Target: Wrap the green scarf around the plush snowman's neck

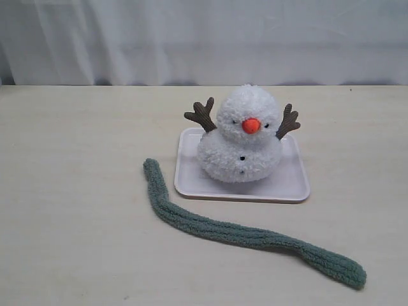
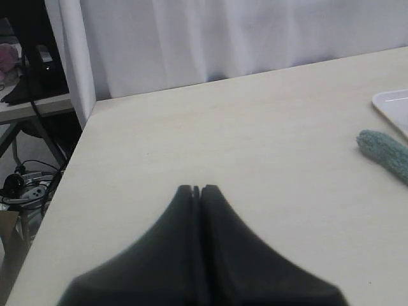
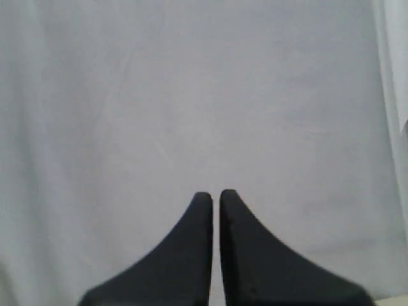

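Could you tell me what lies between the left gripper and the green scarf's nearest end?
Only bare tabletop, as the left wrist view shows between the left gripper and the green scarf.

I'm looking across a pale beige, faintly wood-grained tabletop (image 1: 70, 242) that fills the exterior view up to its far edge. Behind that edge hangs a white, softly pleated fabric curtain (image 1: 204, 38), with a thin dark gap along its hem. The light is soft and even, and I see only faint shadows on the table. On the left wrist feed I can make out the table's corner, and beside it a white upright panel (image 2: 75, 57) in front of the curtain. Past that panel stands a grey side shelf (image 2: 32, 105) carrying dark equipment (image 2: 29, 57), with tangled black cables (image 2: 25, 185) on the floor below. The right wrist feed shows me little but white curtain.
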Available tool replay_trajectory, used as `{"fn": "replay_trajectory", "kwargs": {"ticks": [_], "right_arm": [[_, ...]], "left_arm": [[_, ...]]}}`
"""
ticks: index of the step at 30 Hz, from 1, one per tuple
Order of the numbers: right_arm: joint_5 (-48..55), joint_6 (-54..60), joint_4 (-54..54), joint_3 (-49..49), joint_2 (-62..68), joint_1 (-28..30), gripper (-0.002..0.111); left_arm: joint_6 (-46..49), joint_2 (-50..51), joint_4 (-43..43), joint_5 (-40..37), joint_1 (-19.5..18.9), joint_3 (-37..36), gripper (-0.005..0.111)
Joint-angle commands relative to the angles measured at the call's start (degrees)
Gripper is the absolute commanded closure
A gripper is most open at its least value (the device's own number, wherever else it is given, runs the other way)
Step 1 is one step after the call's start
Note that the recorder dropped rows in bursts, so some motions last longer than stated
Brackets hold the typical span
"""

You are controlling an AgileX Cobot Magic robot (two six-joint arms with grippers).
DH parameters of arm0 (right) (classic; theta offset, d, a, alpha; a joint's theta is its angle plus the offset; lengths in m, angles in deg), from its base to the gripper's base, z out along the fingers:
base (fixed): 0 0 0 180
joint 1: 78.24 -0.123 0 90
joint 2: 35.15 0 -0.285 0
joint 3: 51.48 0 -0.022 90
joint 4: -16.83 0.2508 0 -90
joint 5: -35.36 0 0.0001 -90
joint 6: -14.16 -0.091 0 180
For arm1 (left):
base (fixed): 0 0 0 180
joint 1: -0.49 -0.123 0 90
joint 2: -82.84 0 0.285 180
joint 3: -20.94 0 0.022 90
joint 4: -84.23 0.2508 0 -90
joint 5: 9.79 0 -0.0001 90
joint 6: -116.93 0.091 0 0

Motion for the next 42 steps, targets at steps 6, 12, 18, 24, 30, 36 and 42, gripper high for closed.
{"fn": "replay_trajectory", "kwargs": {"ticks": [6, 12, 18, 24, 30, 36, 42], "right_arm": [[8.1, -23.6, -14.3, -14.9, 6.3, 0.2, 0.092], [34.6, -20.5, -17.1, -33.5, 24.6, 0.2, 0.028], [58.6, 14.0, 7.6, -46.9, 42.0, 0.2, 0.029], [66.5, 40.6, 29.8, -48.1, 53.2, 0.2, 0.029], [72.6, 55.1, 42.0, -48.1, 64.3, -0.4, 0.029], [65.7, 58.1, 33.7, -48.1, 74.3, -11.5, 0.029], [57.1, 53.3, 21.6, -48.1, 83.0, -21.2, 0.029]], "left_arm": [[0.0, -0.1, -0.2, 0.5, -0.1, -0.1, 0.107], [0.0, -0.1, -0.2, 0.5, -0.1, -0.1, 0.107], [0.0, -0.1, -0.2, 0.5, -0.1, -0.1, 0.107], [0.0, -0.1, -0.2, 0.5, -0.1, -0.1, 0.107], [0.0, -0.1, -0.2, 0.5, -0.1, -0.1, 0.107], [0.0, -0.1, -0.2, 0.5, -0.1, -0.1, 0.107], [0.0, -0.1, -0.2, 0.5, -0.1, -0.1, 0.107]]}}
